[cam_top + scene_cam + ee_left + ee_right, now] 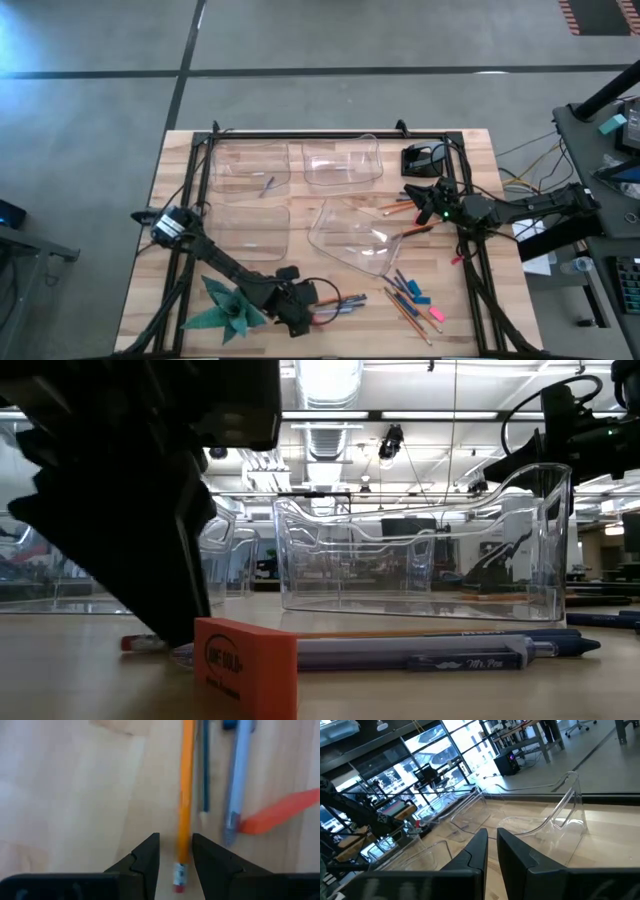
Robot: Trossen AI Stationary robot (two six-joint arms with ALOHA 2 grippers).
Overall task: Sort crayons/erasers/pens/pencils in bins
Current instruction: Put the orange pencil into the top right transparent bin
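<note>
High view: left hand point(318, 298) low over counter point(470, 160), beside a cluster of pens point(345, 305); 4 clear bins point(345, 160); right hand point(428, 203) nearly shut, holding nothing, beside the tilted bin.

Left wrist view: narrow fingers point(145, 857) straddling 1 orange pencil point(185, 800), long axis running straight ahead, eraser end between them; 1 orange eraser point(277, 812) just beside.
</note>
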